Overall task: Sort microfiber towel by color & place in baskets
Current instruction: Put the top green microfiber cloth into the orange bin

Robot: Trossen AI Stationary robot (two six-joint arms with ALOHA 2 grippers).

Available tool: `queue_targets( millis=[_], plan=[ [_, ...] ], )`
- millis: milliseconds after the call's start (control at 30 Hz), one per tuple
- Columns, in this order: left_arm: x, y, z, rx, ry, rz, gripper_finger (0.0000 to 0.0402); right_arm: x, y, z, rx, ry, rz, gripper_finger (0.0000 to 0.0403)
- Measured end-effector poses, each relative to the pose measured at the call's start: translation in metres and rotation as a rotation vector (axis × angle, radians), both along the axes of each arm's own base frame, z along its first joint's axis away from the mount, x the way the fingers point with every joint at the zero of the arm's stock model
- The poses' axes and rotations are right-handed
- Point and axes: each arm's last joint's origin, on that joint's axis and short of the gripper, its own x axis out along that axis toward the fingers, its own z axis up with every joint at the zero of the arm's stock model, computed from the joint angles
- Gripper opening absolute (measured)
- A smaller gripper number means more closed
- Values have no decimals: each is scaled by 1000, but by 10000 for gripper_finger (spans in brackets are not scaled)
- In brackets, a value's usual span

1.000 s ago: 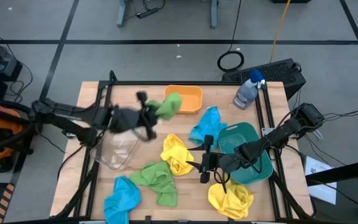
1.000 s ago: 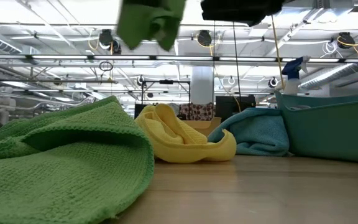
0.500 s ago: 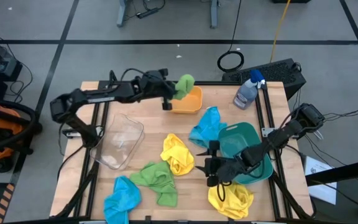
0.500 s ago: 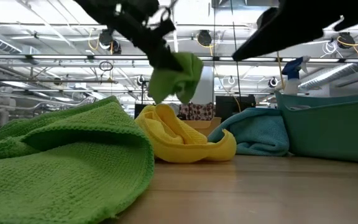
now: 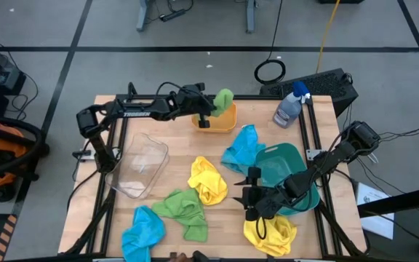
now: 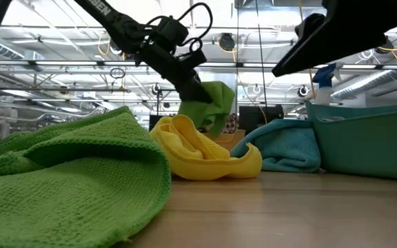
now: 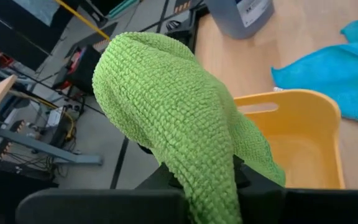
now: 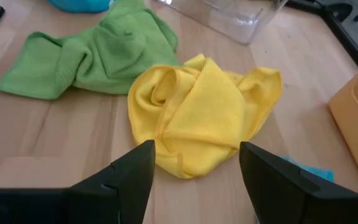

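My left gripper is shut on a bright green towel above the orange-yellow basket at the table's far edge. My right gripper hovers open in front of the teal basket, its fingers pointing at a crumpled yellow towel lying on the table. A second green towel, two blue towels and another yellow towel lie on the wood. The clear basket sits tilted at the left. My left gripper pinches the green towel in a bunched part. The fingers slant downward from the table's left side. The towel drapes over the fingers and hides the place of contact. It hangs clear of the table, above the orange-yellow basket's opening.
A spray bottle with a blue head stands at the far right corner. Black rails run along both sides of the table. Bare wood shows between the clear basket and the yellow towel. A blue towel leans on the teal basket's far side.
My left gripper has carried the green towel from above the table's middle toward the far edge and the right, then down over the orange-yellow basket. The towel stays held and hangs lower now. My right gripper has edged a little toward the near right.
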Motion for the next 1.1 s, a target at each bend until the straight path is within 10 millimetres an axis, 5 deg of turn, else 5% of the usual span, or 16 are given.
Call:
queue_targets(
  millis=[700, 900, 1100],
  plan=[
    [-1, -2, -6, -3, 47, 152, 302, -2, -1, -2, 85, 3, -75, 226],
    [1, -7, -4, 1, 45, 132, 312, -2, -1, -2, 86, 3, -75, 226],
    [11, -14, -3, 13, -27, 25, 244, -2, -1, -2, 85, 3, -75, 226]
  ],
)
